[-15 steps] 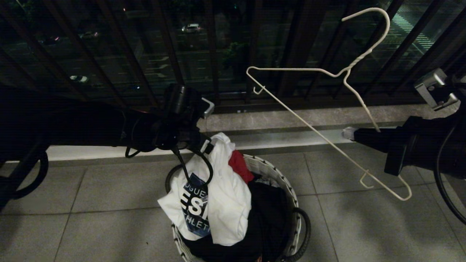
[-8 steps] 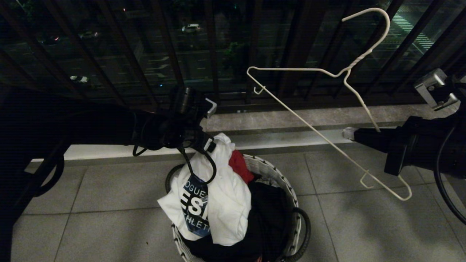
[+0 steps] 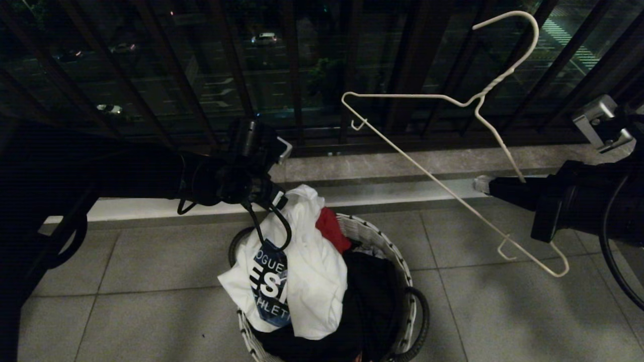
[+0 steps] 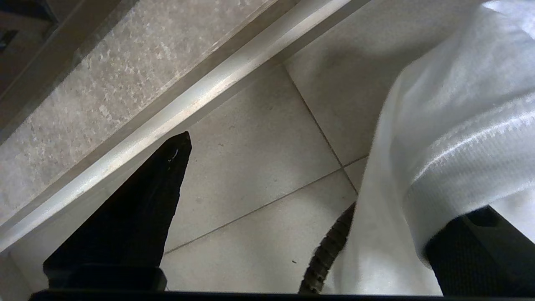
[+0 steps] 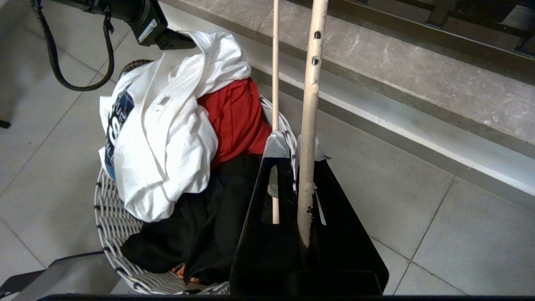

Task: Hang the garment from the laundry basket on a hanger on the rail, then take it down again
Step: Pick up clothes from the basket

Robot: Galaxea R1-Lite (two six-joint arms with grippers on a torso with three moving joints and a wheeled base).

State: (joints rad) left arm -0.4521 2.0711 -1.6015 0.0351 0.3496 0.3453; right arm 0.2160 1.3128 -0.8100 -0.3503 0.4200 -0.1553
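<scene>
Garment (image 3: 307,266): white T-shirt, heaped on top of the pile, draped over the near-left side of the laundry basket (image 3: 402,281), one fold raised toward the left gripper.
Print on garment: blue-and-black panel with white letters; readable parts "OGUE", "ES", "THLETI"; rest folded out of sight.
Laundry basket: round, pale woven wall, dark handles, standing on the grey floor tiles (image 3: 141,261) just before the stone kerb (image 3: 402,163).
Other contents: red cloth (image 3: 332,229) tucked behind the white shirt; black garment (image 3: 367,291) filling the right side and bottom of the basket.
Left gripper (image 3: 282,198): over the far-left edge of the basket, right at the raised fold; fingers spread wide, one black finger (image 4: 138,217) clear over the tiles, white cloth lying across the other; nothing clamped.
In the way: dark cable loop (image 3: 274,226) hanging from the left wrist across the printed panel, hiding part of the letters.
Right gripper (image 5: 292,167): well to the right of the basket, fingers clenched on the hanger (image 3: 453,186).
Hanger: thin cream-white wire, twisted neck, held tilted by one sloping arm, hook uppermost against the railing bars (image 3: 292,75), notch hooks near both ends.
Background: dark balcony railing bars along the kerb, street with cars beyond.
Clothes rail: not in view.
</scene>
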